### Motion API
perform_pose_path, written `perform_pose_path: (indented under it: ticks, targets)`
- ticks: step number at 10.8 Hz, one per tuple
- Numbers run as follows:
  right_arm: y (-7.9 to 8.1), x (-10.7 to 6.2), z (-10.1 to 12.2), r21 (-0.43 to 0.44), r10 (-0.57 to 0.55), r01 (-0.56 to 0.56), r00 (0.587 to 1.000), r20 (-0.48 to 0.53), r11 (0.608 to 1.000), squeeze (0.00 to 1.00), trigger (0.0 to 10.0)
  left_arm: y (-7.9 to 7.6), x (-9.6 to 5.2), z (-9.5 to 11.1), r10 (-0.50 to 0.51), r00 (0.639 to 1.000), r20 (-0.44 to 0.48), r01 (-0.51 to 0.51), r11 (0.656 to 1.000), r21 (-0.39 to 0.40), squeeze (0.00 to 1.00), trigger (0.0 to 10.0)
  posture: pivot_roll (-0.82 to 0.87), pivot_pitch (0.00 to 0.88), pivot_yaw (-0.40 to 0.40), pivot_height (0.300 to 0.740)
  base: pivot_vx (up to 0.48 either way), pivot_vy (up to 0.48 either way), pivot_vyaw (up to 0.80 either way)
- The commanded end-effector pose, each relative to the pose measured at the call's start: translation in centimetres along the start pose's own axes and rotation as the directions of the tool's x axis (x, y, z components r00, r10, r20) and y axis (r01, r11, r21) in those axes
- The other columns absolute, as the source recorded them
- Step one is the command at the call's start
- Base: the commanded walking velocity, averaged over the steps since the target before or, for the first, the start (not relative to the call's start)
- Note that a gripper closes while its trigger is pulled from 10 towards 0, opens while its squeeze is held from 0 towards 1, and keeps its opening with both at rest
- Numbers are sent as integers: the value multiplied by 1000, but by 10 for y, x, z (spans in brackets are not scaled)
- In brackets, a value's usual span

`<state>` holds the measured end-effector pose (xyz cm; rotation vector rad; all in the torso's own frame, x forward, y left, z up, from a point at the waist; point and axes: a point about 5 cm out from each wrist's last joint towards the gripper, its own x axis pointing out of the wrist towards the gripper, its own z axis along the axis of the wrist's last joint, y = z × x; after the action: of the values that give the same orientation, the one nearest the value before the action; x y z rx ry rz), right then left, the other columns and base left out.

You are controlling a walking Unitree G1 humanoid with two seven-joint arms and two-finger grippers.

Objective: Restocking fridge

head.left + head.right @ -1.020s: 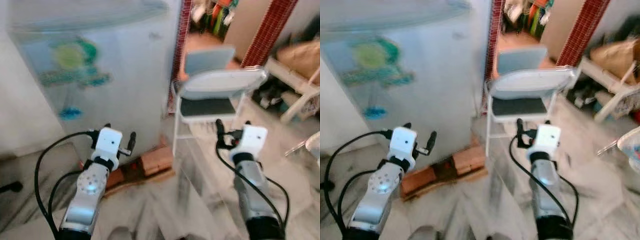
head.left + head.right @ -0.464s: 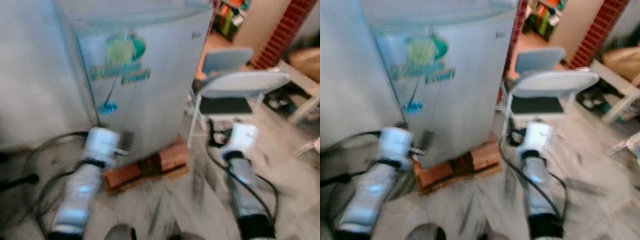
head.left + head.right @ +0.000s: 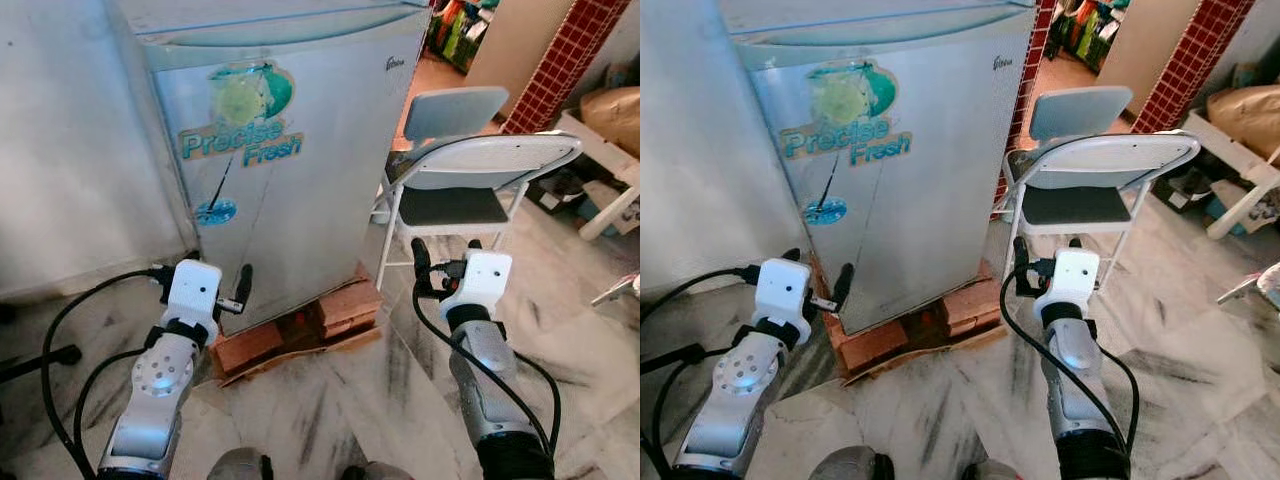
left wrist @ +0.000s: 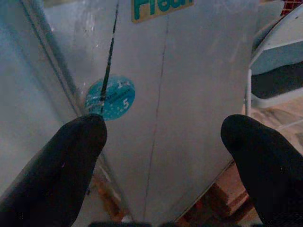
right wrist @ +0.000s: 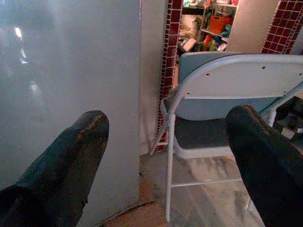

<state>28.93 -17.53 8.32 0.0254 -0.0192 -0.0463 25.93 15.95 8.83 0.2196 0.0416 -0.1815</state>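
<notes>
Fridge just beyond left claw

A pale marble floor with dark veins carries everything here — the silver fridge sits raised on bricks over flattened cardboard, and a grey folding chair stands just beside it.

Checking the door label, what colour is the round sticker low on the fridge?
Teal round sticker, clearest in the left wrist view.
</notes>
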Motion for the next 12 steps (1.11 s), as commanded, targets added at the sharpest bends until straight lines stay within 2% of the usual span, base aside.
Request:
perform_pose_path:
  ticks: [1,8,10,12]
  targets:
    - [-5,2,3,-6,-13,13,1000,9,1000,0,10000,-3,1,2,-21,1000,10,21,1000,15,0,10000,161,40,-70,740,0,0,0]
    - [-3,0,2,-2,-4,4,1000,5,1000,0,10000,-6,0,3,-43,999,14,43,999,1,0,10000,163,45,-75,740,0,0,0]
    - [1,0,3,-16,37,-36,999,11,999,0,10000,-8,1,3,-57,998,15,57,998,-2,0,10000,161,47,-77,740,0,0,0]
    - [3,1,5,-16,44,-44,999,16,999,0,10000,-8,2,3,-55,998,16,55,998,-2,0,10000,161,47,-77,740,0,-272,681]
